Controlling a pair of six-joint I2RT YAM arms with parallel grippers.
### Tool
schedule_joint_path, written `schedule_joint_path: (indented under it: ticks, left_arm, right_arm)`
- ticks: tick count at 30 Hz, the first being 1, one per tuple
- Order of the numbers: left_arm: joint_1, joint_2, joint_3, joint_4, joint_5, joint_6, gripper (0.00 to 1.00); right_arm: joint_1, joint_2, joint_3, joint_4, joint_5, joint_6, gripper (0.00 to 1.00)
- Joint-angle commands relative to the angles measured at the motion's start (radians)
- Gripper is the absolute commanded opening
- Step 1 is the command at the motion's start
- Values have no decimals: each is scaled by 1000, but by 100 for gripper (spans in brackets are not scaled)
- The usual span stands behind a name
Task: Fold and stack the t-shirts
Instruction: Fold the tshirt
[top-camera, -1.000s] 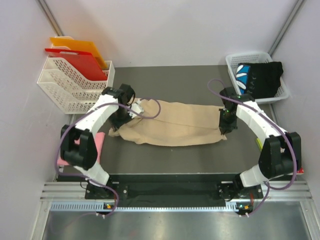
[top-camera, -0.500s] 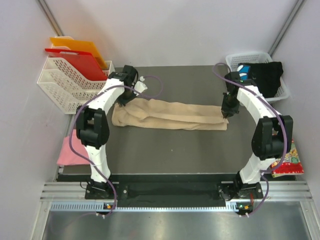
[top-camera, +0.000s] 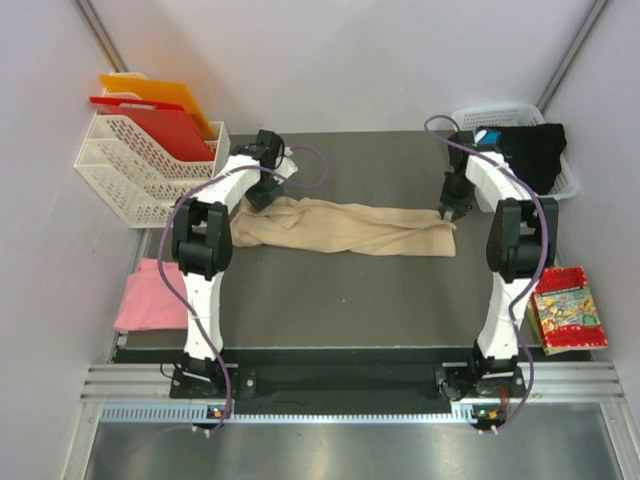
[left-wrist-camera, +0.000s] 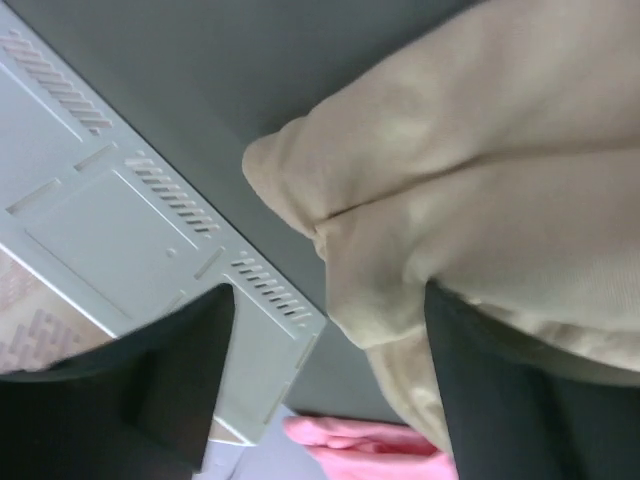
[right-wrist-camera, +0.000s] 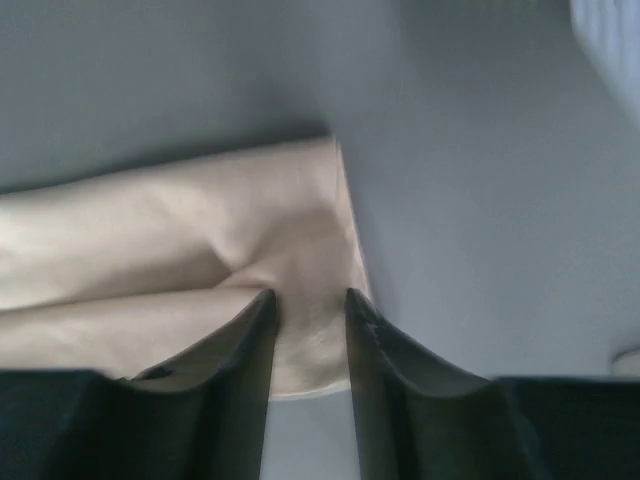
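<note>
Three t-shirts are sitting in different places. The beige t-shirt (top-camera: 350, 228) is lying across the middle of the desk (top-camera: 350, 300) as a long, narrow, doubled band. The pink t-shirt (top-camera: 150, 295) is lying folded flat at the desk's front left corner. The black t-shirt (top-camera: 530, 150) is draping over the white basket (top-camera: 462, 122) at the far right corner.

The left hand (top-camera: 260, 192) is hovering at the band's left end with its fingers (left-wrist-camera: 170, 380) standing wide apart. It is clamping nothing, though a roll of cloth is resting against one finger. The right hand (top-camera: 447, 209) is sitting over the band's right end. Its fingertips (right-wrist-camera: 250, 330) are showing only a narrow gap with cloth behind it, and I cannot tell whether a fold is being pinched there.

The cloth is looking light and limp, so it is likely going to sag and crease wherever it is unsupported. The safest holds are probably the two corners of one short end, pinching both layers together. That way the band is carried over onto itself without the layers sliding apart.
</note>
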Motion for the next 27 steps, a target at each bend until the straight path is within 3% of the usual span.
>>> schedule_joint_path:
  ticks: [1, 3, 5, 11, 17, 21, 27]
  left_arm:
    - [4, -6, 45, 47, -78, -49, 99]
    - [4, -51, 11, 53, -94, -51, 99]
    - [-1, -112, -10, 6, -54, -66, 99]
    - [-54, -330, -218, -97, 47, -78, 99]
    - [-76, -442, -359, -134, 115, -118, 99]
    - [-80, -435, -412, -119, 175, -135, 99]
    - [-81, -361, -491, -7, 146, -138, 99]
  right_arm:
    - [-13, 87, 149, -31, 33, -12, 47]
    - [-13, 102, 175, -47, 55, -15, 68]
    - [-13, 82, 195, -54, 101, -15, 73]
    - [39, -45, 166, -58, 200, -12, 71]
    - [161, -140, 94, -40, 319, -30, 71]
    - [238, -116, 10, 1, 254, -26, 70]
    - [241, -5, 37, 3, 190, -15, 70]
